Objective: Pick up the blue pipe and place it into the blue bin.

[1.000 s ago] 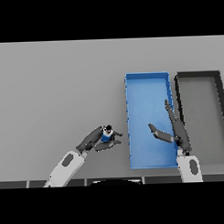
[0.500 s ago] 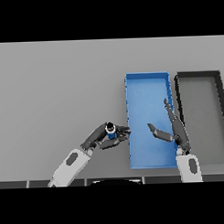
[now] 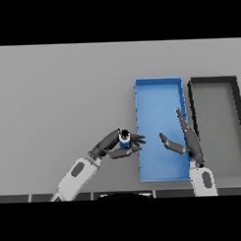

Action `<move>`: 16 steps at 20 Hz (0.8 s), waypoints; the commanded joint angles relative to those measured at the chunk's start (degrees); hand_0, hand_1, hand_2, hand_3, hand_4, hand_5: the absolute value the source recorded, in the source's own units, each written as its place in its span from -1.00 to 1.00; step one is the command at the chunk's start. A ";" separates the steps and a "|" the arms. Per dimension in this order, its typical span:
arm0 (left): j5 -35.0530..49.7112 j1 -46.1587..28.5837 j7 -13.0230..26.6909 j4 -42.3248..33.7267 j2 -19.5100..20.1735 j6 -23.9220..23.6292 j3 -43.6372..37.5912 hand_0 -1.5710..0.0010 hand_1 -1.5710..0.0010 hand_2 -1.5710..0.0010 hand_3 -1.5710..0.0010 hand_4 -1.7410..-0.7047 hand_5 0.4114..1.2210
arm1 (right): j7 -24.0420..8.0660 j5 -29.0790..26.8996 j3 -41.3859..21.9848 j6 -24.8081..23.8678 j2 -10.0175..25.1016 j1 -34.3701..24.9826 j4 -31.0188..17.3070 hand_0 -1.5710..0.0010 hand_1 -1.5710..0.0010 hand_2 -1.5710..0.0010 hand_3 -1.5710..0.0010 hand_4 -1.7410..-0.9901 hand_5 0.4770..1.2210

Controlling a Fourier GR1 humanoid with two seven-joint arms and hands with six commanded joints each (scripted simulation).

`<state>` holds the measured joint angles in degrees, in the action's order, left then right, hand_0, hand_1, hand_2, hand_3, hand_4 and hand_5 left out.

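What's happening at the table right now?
The left hand is shut on the blue pipe, holding it right beside the blue bin's left wall, not yet inside. The right hand hangs open over the bin's right side. A dark bin sits just to the right.

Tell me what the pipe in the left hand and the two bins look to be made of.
Blue pipe, held in the left hand: probably plastic, blue body with a dark end; too small to be sure. Blue bin: likely matte plastic, one flat even blue, thin straight walls, no glare. Dark bin beside it: same shape, dull black rim, grey floor, plastic or painted metal.
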<state>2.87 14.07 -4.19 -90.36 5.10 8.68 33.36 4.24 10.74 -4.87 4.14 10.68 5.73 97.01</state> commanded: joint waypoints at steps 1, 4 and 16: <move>-0.13 0.01 0.42 0.36 0.14 0.17 -0.39 -1.00 -1.00 -1.00 -1.00 -0.48 1.00 | 0.10 0.62 -0.15 -0.93 -0.47 1.13 0.91 1.00 1.00 1.00 1.00 0.64 -0.73; -0.40 -0.46 0.33 0.03 0.04 1.19 -0.75 -1.00 -1.00 -1.00 -1.00 -0.48 1.00 | 0.13 2.91 -0.75 -4.14 -2.12 5.86 4.82 1.00 1.00 1.00 1.00 0.65 -0.73; -3.27 -0.86 1.47 -0.13 -1.91 3.14 -2.46 -1.00 -1.00 -1.00 -1.00 -0.48 1.00 | 0.47 -9.33 -0.30 3.72 2.58 6.10 20.59 1.00 0.99 0.98 1.00 0.53 -0.70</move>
<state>-0.46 13.23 -2.80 -90.48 3.21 11.88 30.88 5.15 1.39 -5.17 7.91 13.29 11.79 117.61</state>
